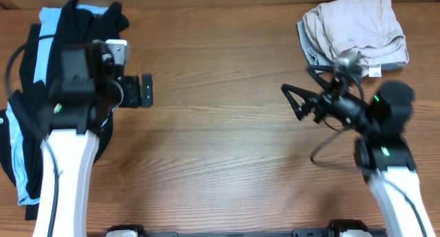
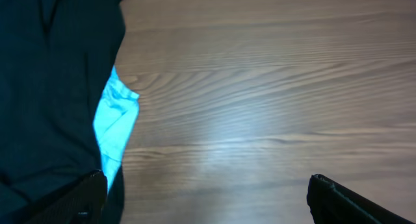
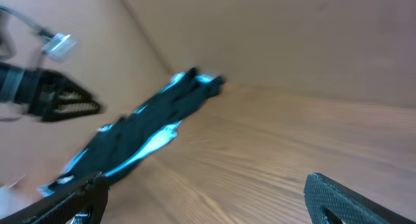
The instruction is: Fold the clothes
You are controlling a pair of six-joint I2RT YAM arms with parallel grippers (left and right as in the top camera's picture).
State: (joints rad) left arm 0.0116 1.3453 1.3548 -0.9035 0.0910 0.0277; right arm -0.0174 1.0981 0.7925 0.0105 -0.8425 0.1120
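Note:
The clothes lie in two heaps. A black garment (image 1: 75, 31) tangled with a light-blue tee (image 1: 47, 38) sits at the table's left edge, partly hidden under my left arm. A beige and grey pile (image 1: 354, 27) with a small white tag rests at the back right. My left gripper (image 1: 146, 91) is open just right of the dark heap, over bare wood. In the left wrist view the black cloth (image 2: 52, 87) and blue tee (image 2: 116, 123) lie beside the left finger of that gripper (image 2: 208, 201). My right gripper (image 1: 293, 103) is open, left of and nearer than the beige pile, holding nothing.
The wooden table (image 1: 220, 148) stretches between the two arms. The right wrist view looks across it at the dark heap (image 3: 143, 130) and the left gripper (image 3: 62, 102), with the right gripper (image 3: 208, 201) over bare wood. A black cable (image 1: 323, 149) loops beside the right arm.

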